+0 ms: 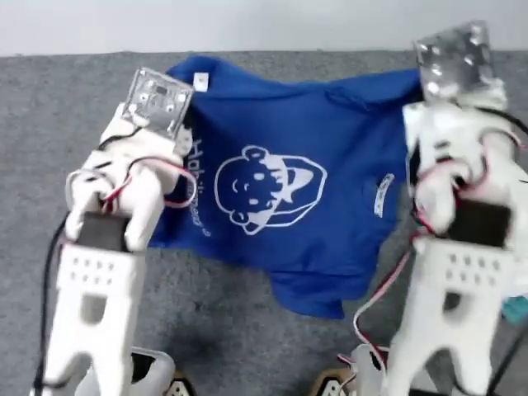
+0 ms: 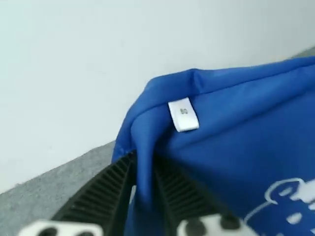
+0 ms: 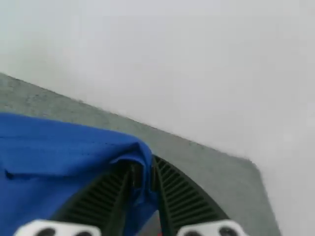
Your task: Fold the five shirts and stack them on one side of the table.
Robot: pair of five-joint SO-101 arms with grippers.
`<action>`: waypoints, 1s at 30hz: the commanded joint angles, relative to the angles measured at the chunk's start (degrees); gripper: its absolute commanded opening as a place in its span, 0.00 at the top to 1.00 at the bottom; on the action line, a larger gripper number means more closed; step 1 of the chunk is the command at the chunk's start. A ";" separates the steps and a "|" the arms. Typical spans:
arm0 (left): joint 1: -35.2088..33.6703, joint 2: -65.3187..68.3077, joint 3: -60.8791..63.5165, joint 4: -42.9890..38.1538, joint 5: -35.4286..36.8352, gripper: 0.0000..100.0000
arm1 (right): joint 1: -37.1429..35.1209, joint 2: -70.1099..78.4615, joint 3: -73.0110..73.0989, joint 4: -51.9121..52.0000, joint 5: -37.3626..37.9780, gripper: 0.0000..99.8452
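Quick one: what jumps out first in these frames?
A blue shirt with a white cartoon face is spread over the grey table between the two arms. The left gripper pinches its edge near the white tag. The right gripper pinches the opposite edge, both towards the table's far side.

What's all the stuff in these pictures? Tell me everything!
shirt: one, blue with a white cartoon face, spread between the two tools
label: one, white, on the shirt's edge near the left tool
table: one, grey, under the shirt
wall: one, white, behind the table
left arm: one, white, beside the shirt
right arm: one, white, at the shirt's other side
left tool: one, black, shut on the shirt
right tool: one, black, shut on the shirt
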 commanded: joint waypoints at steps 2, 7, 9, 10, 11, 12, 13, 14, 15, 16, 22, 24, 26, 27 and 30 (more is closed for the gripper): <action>-2.90 11.69 0.04 -19.69 -0.44 0.99 | -3.56 6.11 -0.18 -10.51 -0.62 0.99; -5.54 25.23 -5.93 -27.69 -0.44 0.99 | -5.23 12.79 -0.97 -17.98 -0.53 0.99; -6.42 30.42 -10.42 -27.96 -0.44 0.99 | -5.14 16.48 -3.16 -18.77 -0.53 0.99; -6.68 33.05 -12.70 -27.96 -0.44 0.99 | -5.05 18.59 -4.48 -18.68 -0.53 0.99; -6.68 35.87 -14.90 -27.96 -0.44 0.99 | -5.05 20.62 -5.98 -18.33 -0.44 0.99; -6.77 38.86 -17.27 -27.96 -0.44 0.99 | -5.05 22.81 -7.12 -17.80 -0.35 0.99; -6.86 41.76 -19.65 -27.96 -0.53 0.99 | -5.23 25.01 -8.18 -17.10 -0.35 0.99; -7.12 44.22 -21.93 -27.69 -0.53 0.99 | -5.32 26.86 -8.97 -16.22 -0.35 0.99; -7.47 46.42 -24.04 -27.34 -0.44 0.99 | -5.32 28.62 -9.76 -15.25 -0.44 0.99; -8.00 47.56 -25.54 -25.49 -0.35 0.99 | -5.32 29.85 -10.46 -14.02 -0.53 0.99; -8.26 42.73 -29.76 -6.86 -0.09 0.99 | -5.14 29.67 -14.24 -4.62 -0.53 0.99; -7.65 38.24 -30.73 -0.70 -0.09 0.99 | -5.32 27.30 -17.05 2.07 -0.62 0.99; -6.95 33.23 -30.99 4.57 -0.09 0.99 | -5.32 24.48 -20.31 8.75 -0.62 0.99; -6.86 30.68 -30.99 7.12 -0.09 0.99 | -5.14 22.99 -21.71 12.09 -0.62 0.99; -6.86 23.56 -30.99 14.77 -0.09 0.99 | -4.97 18.33 -24.88 20.97 -0.35 0.99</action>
